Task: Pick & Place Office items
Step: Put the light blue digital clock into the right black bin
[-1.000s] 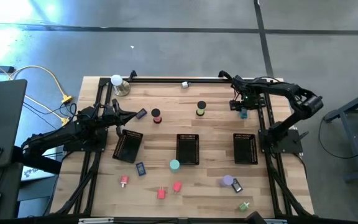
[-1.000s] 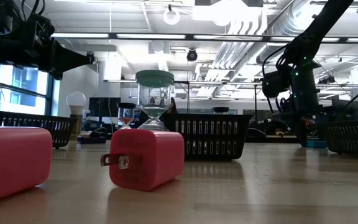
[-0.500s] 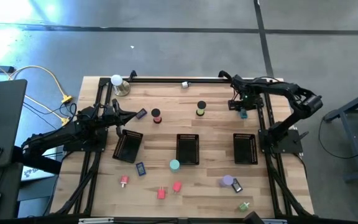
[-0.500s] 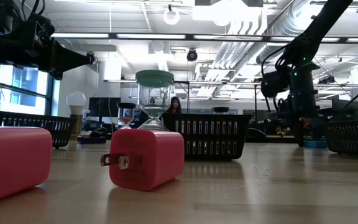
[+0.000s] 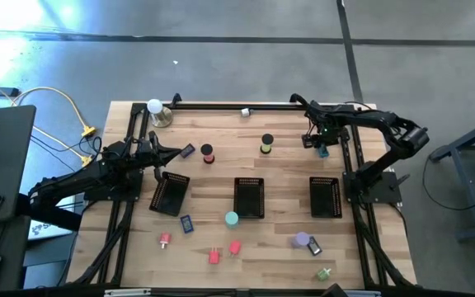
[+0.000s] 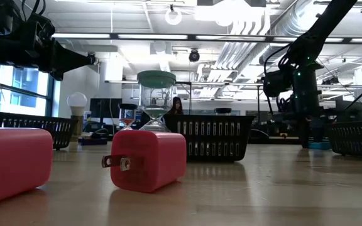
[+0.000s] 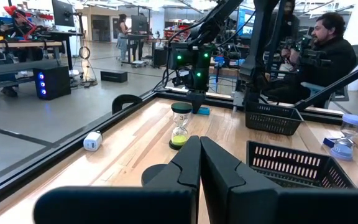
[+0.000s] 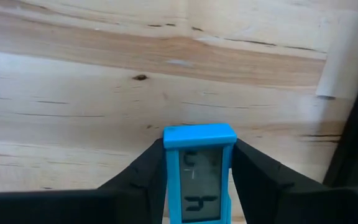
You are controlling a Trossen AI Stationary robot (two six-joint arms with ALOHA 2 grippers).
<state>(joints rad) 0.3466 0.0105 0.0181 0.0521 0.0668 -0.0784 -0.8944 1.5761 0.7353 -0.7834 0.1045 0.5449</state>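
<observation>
My right gripper [image 5: 322,147] points down at the table's far right and is shut on a small light-blue device with a grey display [image 8: 199,177]. My left gripper [image 5: 176,153] hovers level over the far left, shut with nothing in it [image 7: 199,155]. Other office items lie scattered on the wood: a dark blue rectangle [image 5: 188,151], two small hourglasses [image 5: 207,153] [image 5: 266,145], an hourglass with a teal cap [image 5: 232,219], red and pink blocks [image 5: 213,256] [image 5: 235,247], an hourglass with a purple cap [image 5: 302,240] and a green bit [image 5: 324,273]. My right gripper pinches the blue device by its two long sides [image 8: 166,168] between the two fingers [image 8: 145,177], just below its top end. The fingers come from above, pointing down, along the device. Its lower end [image 6: 322,145] shows at table level in the low view.
Three black mesh trays [image 5: 170,194] [image 5: 249,198] [image 5: 326,197] stand in a row across the middle. A white ball on a metal base [image 5: 154,106] sits at the far left corner. A black frame rail [image 5: 237,106] runs along the far edge. People sit beyond the table.
</observation>
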